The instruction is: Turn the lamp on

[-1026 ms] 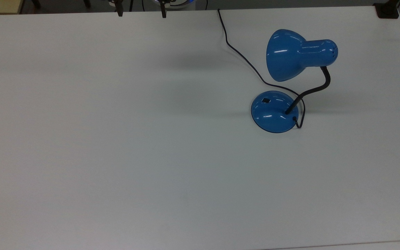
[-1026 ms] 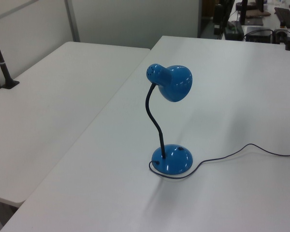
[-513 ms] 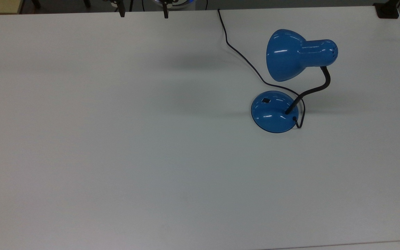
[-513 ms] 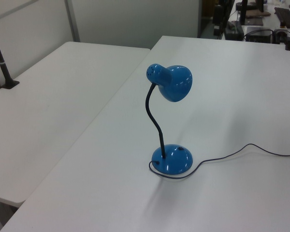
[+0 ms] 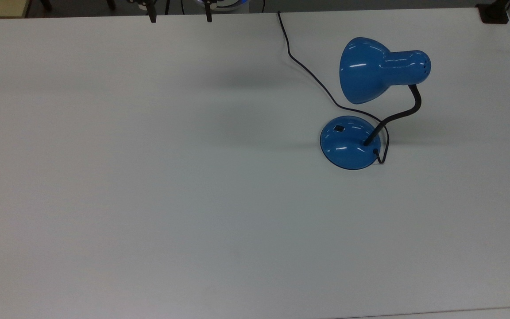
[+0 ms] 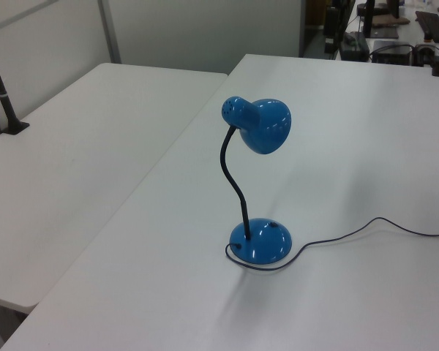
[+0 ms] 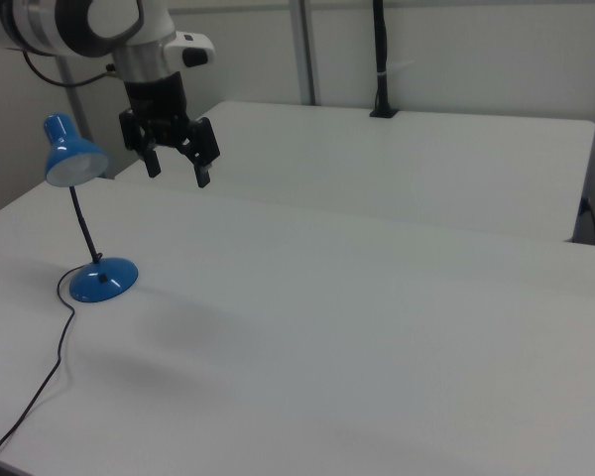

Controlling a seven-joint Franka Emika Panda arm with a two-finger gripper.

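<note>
The blue lamp stands on the white table [image 5: 148, 177] toward the top view's right, with its bell shade [image 5: 363, 71] unlit. A black gooseneck [image 5: 407, 110] joins the shade to the domed base [image 5: 348, 144]. A small black square switch [image 5: 338, 128] sits on the base's upper left. The black cord [image 5: 308, 73] runs off the table's far edge. The lamp [image 6: 262, 241] also shows in the left view. My gripper [image 7: 178, 171] hangs open and empty above the table, to the right of the lamp [image 7: 74, 159] in the right view. Its fingertips [image 5: 152, 18] peek in at the top view's upper edge.
A second white table [image 6: 80, 146] adjoins this one, with a black clamped post [image 6: 0, 80] on it. Another black clamp [image 5: 494, 13] sits on the table corner at the top view's upper right. Desks with equipment [image 6: 380, 29] stand beyond the table's end in the left view.
My gripper's fingertips shifted a few pixels right and then back at the top view's upper edge. The lamp has not moved.
</note>
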